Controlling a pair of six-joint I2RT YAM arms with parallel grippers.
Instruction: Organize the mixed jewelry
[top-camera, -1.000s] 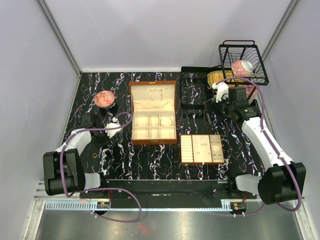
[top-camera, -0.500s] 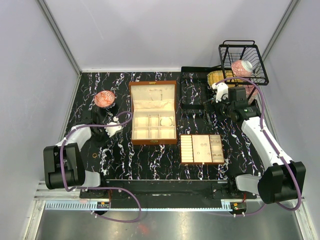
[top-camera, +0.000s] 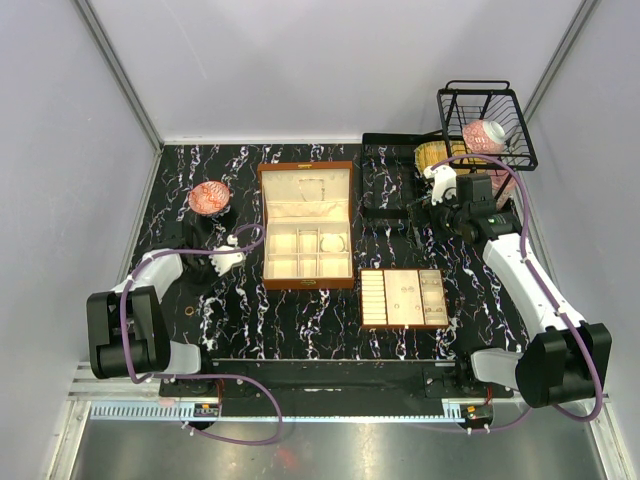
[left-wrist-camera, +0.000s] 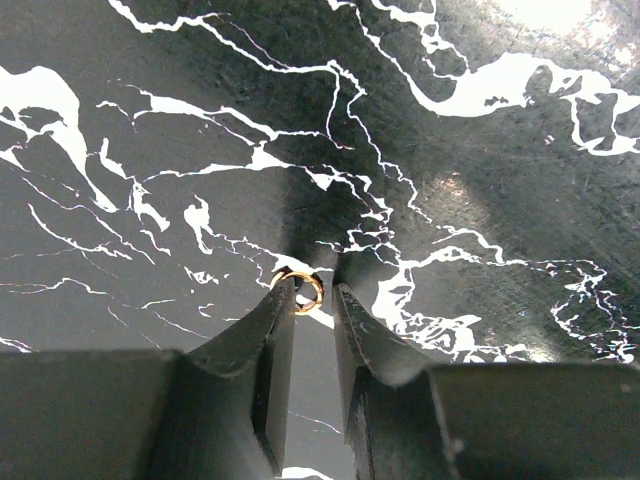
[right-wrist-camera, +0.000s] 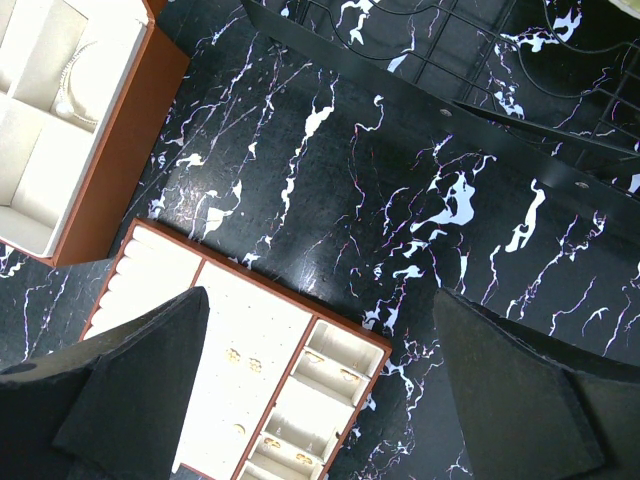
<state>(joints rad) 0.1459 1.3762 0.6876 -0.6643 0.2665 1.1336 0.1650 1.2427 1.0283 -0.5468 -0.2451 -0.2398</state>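
Note:
In the left wrist view my left gripper is down at the black marble table, its jaws a narrow gap apart. A tiny coppery ring lies at the tips, against the left finger and clear of the right one. In the top view this gripper is left of the wooden box. Another small coppery ring lies nearer the front. A silvery hoop rests in a box compartment and also shows in the right wrist view. My right gripper is wide open and empty, high above the cream tray, which holds tiny glinting bits.
A pink patterned ball sits on a dark stand behind my left gripper. A black wire basket with another pink ball stands at the back right. A black rack lies beside it. The cream tray sits front right.
My left arm has shifted slightly, its elbow shifting a little toward the back, then held still. The right arm has not moved.

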